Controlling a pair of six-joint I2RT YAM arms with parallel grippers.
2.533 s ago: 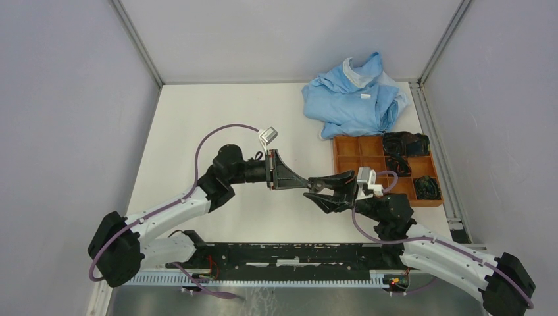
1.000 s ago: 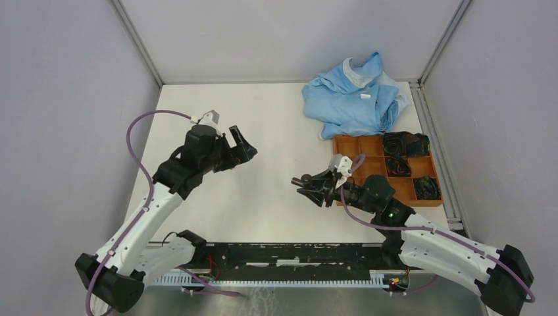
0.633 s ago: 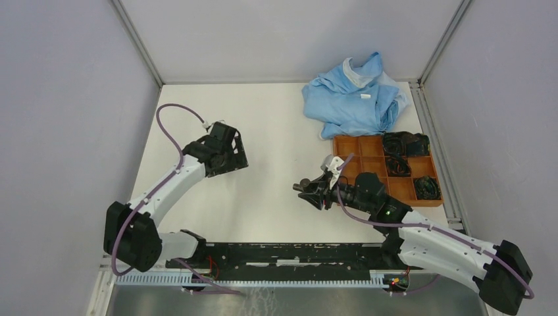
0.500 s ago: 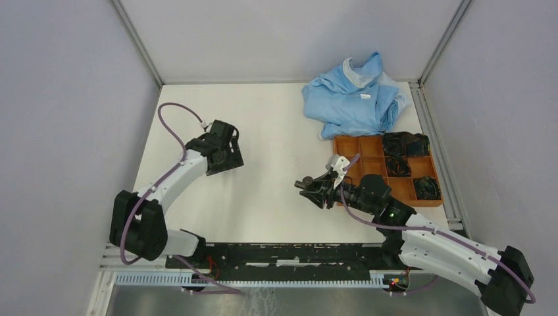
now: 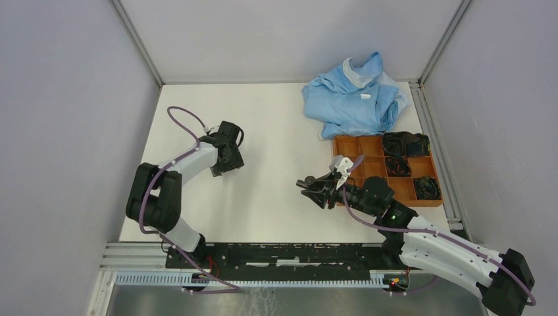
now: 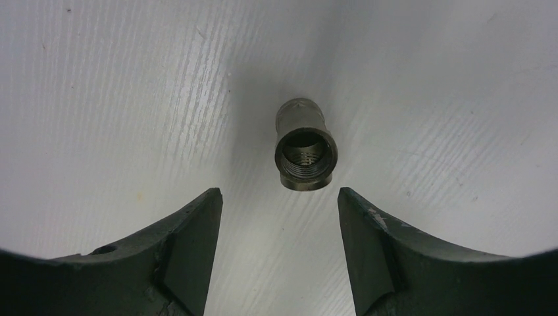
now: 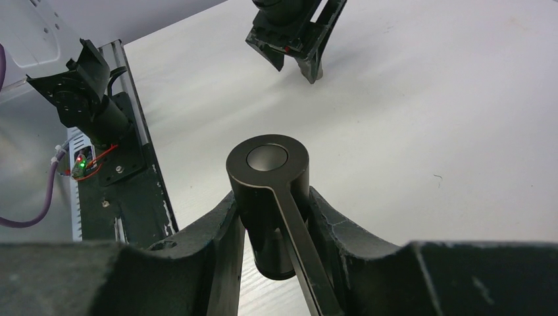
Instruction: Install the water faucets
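Jaws, left gripper (image 6: 279, 197): parted, pointing down over stubby fitting (image 6: 304, 148).
Jaws, right gripper (image 7: 271, 197): clamped on T-shaped fitting (image 7: 266, 164), aloft.
Orange tray (image 5: 347, 146): dark coils (image 5: 405, 143), right compartments.

Stubby threaded fitting (image 6: 304, 148) on white table (image 6: 99, 99), just beyond parted jaws

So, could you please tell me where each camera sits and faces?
Top external: above, behind the bases, facing down at the table; both arms show.
Left wrist: behind the open left gripper, facing down at the short threaded fitting.
Right wrist: behind the right gripper, shut on the cylindrical fitting, facing across the table.
Shared: top and right wrist show the left gripper.
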